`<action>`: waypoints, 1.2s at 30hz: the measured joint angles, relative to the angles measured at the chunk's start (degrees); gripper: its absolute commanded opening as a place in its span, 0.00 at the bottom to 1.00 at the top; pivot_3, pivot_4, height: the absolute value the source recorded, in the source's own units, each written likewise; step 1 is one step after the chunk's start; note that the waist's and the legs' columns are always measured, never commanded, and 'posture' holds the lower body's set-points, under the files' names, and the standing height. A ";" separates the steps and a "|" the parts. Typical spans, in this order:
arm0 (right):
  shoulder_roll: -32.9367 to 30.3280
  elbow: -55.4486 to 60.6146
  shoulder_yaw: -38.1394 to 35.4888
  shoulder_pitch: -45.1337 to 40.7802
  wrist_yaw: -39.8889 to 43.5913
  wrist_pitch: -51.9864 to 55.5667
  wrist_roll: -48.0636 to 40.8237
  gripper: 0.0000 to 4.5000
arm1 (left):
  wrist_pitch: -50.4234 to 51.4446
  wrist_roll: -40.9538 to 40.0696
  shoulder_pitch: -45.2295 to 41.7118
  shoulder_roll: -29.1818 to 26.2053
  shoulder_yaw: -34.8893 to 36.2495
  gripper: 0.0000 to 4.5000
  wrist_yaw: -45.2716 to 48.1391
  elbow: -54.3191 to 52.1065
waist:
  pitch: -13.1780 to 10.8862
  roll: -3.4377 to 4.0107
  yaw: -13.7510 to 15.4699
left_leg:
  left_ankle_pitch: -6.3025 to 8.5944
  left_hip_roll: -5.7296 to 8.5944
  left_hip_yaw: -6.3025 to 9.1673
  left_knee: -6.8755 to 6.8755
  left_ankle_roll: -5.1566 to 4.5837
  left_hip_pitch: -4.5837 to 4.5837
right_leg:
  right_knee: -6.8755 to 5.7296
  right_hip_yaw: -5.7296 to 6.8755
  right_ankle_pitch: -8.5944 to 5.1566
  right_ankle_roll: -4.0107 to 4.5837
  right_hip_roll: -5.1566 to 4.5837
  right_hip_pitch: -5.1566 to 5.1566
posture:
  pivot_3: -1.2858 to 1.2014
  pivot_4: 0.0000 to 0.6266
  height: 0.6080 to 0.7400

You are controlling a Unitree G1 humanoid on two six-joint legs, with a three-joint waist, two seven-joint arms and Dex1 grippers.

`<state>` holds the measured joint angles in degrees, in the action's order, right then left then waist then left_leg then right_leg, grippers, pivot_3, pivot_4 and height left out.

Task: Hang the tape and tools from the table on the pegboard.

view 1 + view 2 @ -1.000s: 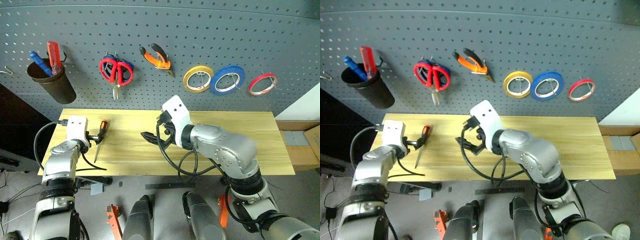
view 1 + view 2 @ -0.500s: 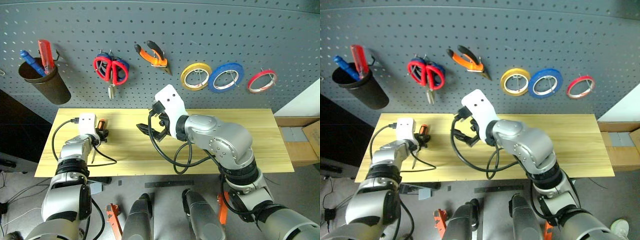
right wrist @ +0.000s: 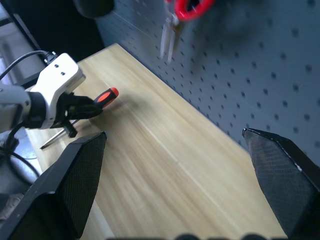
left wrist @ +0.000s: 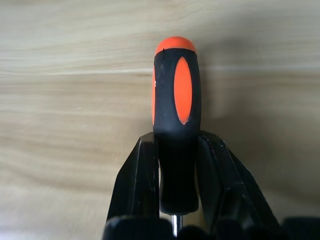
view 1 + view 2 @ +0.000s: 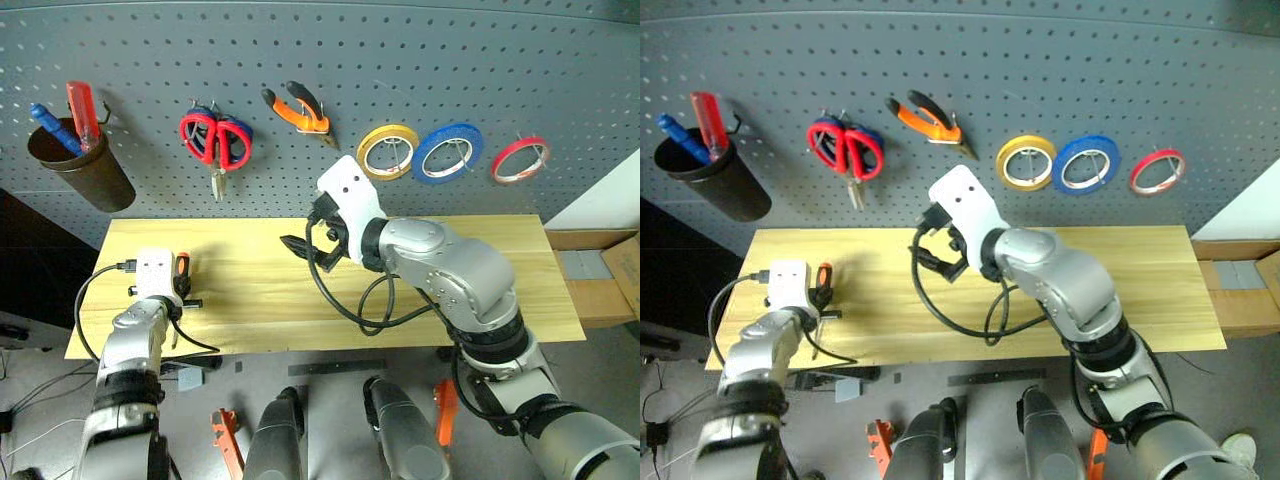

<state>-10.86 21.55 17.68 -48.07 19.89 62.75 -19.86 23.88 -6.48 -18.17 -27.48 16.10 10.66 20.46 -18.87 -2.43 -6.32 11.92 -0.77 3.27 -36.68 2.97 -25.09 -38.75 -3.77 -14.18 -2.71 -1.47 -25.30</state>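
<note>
Left claw [image 4: 177, 200] clamped on the black-and-orange handle of the screwdriver [image 4: 174, 125], near the left front of the counter [image 5: 480, 290]; shaft runs back under the claw toward the counter edge. Right claw [image 5: 305, 255] held above mid-counter, fingers wide apart, nothing between them. Behind, on the pegboard [image 5: 420, 60], left to right: a dark cup [image 5: 85, 175] with blue and red handles sticking out, red scissors [image 5: 205, 140] over a blue pair, orange pliers [image 5: 297, 110], yellow tape [image 5: 388, 151], blue tape [image 5: 447, 153], red tape [image 5: 520, 160].
</note>
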 measured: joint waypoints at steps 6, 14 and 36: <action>-6.66 7.73 -4.77 5.95 11.90 -10.48 -5.80 1.00 | -2.38 0.74 10.81 3.73 -0.03 0.15 -3.37 -27.58 | 0.04 -0.05 1.29 | 0.02 0.06 -0.05 0.07 0.02 -0.06 | 0.16 0.12 0.01 0.01 -0.09 0.03 | 0.48 0.44 1.00; -9.04 7.14 -8.94 5.41 19.16 -17.32 -10.47 1.00 | -8.56 1.71 -1.15 0.77 0.09 0.15 -3.75 -37.47 | 0.32 -0.24 1.58 | 0.01 0.09 -0.23 -0.04 0.02 -0.02 | 0.08 0.16 0.01 0.00 0.28 0.15 | 0.49 0.37 1.00; -5.49 0.24 -8.88 -1.20 17.42 -24.32 -8.04 1.00 | -23.69 1.87 -28.36 -11.46 6.78 0.15 -3.81 -13.81 | 0.73 -0.69 1.52 | 0.00 0.09 -0.26 -0.25 0.04 -0.05 | -0.15 0.21 0.02 0.02 0.23 0.06 | 0.48 0.33 1.00</action>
<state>-16.34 21.79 8.79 -49.27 37.31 38.43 -27.90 0.20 -4.61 -46.53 -38.94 22.88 6.85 6.65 -18.14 -3.12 -4.80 11.91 -0.68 3.01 -36.93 3.01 -25.14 -38.90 -3.56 -14.16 -2.69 -1.24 -25.25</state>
